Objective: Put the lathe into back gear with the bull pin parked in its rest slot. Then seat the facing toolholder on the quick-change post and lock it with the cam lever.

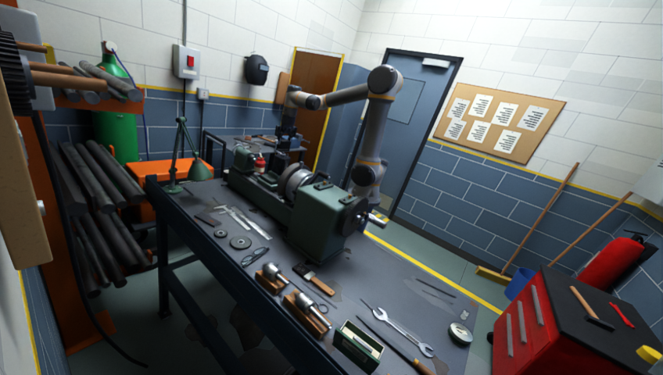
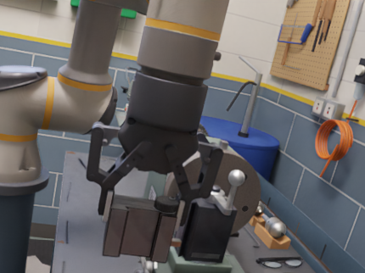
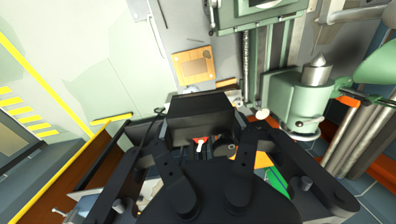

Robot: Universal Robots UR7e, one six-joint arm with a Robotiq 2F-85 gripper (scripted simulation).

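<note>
Above the far end of the green lathe [image 1: 298, 195], over the carriage, the dark block-shaped facing toolholder [image 2: 138, 231] hangs in my gripper [image 2: 144, 212], which is closed on it. The toolholder [image 3: 201, 119] fills the middle of the wrist camera and hides what lies straight below it. Right beside it stands the black quick-change post [image 2: 210, 231] with its cam lever [image 2: 233, 188], a ball-topped handle tilted upward. The toolholder is raised and sits left of the post, apart from it. The headstock [image 1: 325, 218] with its gear controls is at the near end of the lathe.
The chuck [image 2: 242, 193] stands right behind the post, and the tailstock [image 3: 297, 97] with its pointed centre lies close on the other side. An empty wooden tray [image 3: 194, 66] sits on the bench beside the bed. Hand tools lie along the bench front [image 1: 279, 279].
</note>
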